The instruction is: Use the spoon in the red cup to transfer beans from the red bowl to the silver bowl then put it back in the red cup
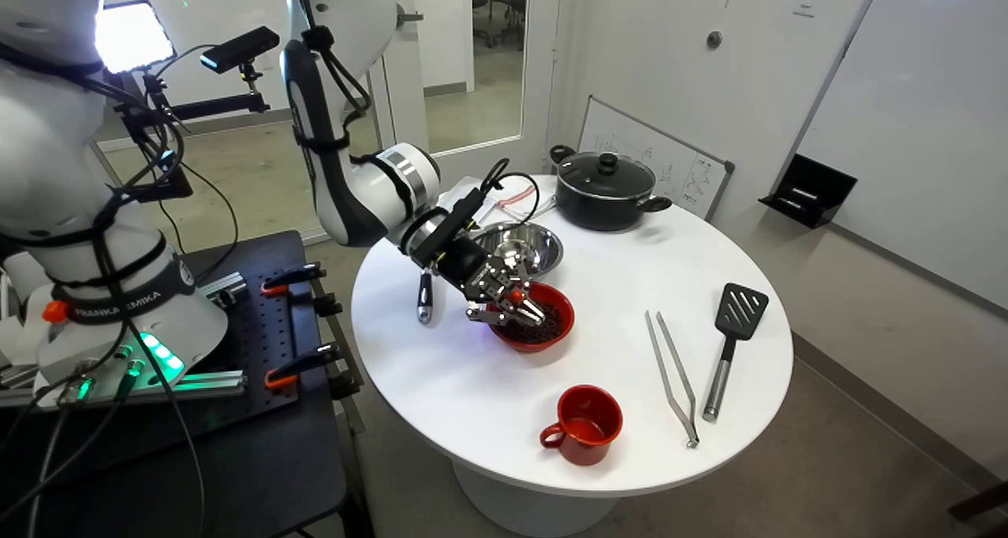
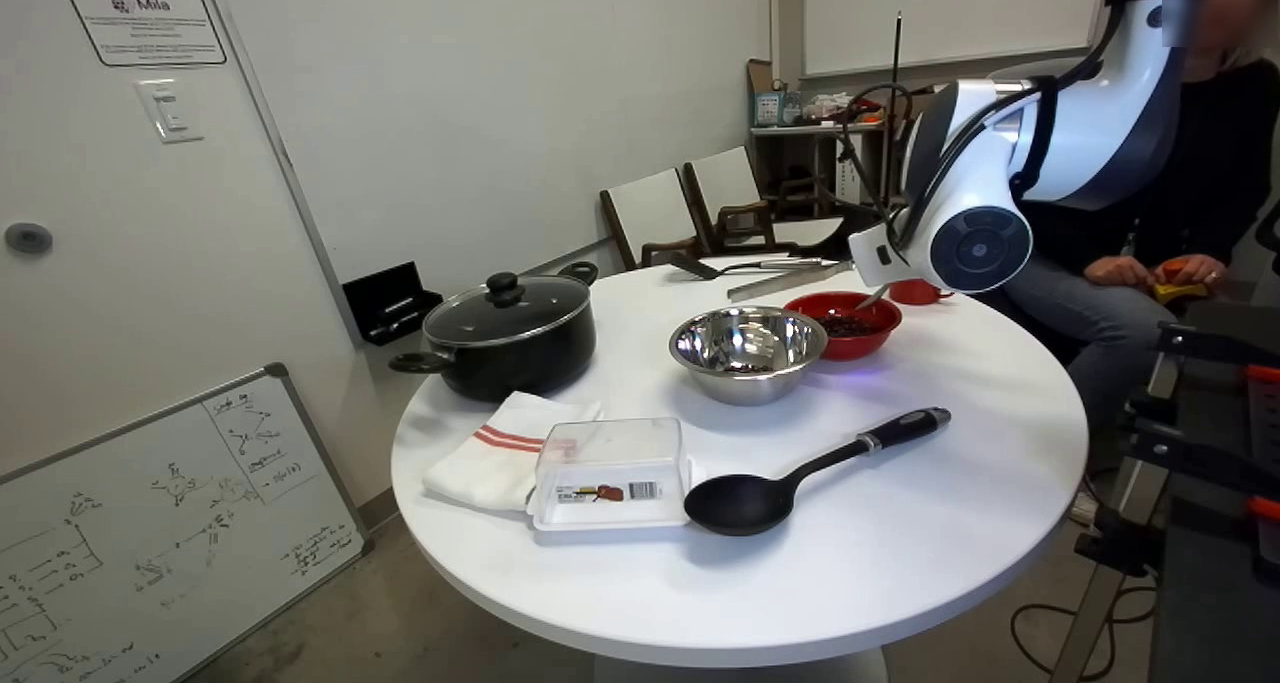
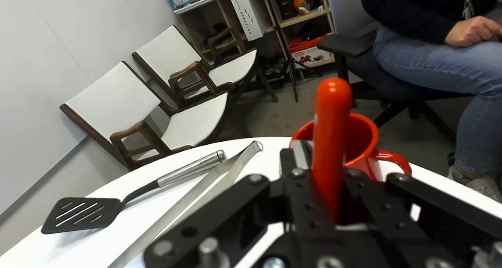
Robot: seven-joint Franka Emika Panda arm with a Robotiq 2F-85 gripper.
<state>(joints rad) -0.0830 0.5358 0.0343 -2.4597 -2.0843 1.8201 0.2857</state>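
While the tool [image 1: 529,311] grips the spoon [image 3: 331,142], beans [image 1: 543,332] lie in the red bowl [image 1: 537,347]

Although its lower end is hard to make out, the spoon's red handle stands up plainly in the wrist view, the tool's jaws nearly together and clamped on it from both sides. Read the table [image 1: 441,372] as a dial in an exterior view, twelve at the top: the red bowl sits just off centre toward nine, and the tool hangs over it, angled down toward four. Dark brownish beans cover the bowl's floor.

The silver bowl [image 1: 551,248] stands toward eleven, just beside the red one and partly behind the arm [image 1: 370,195]; whether the rims touch cannot be told. A few dark specks [image 2: 750,369] show at its bottom in an exterior view, too small to name. The red cup [image 1: 589,450] stands upright at six, near the edge, its handle toward nine.

A lidded black pot [image 1: 605,209] is a little past twelve. A spatula [image 1: 730,343] lies at three, with tongs [image 1: 662,365] near it toward four. By an exterior view's own dial, a folded towel [image 2: 480,458] lies at nine, a clear plastic box [image 2: 612,475] beside it.
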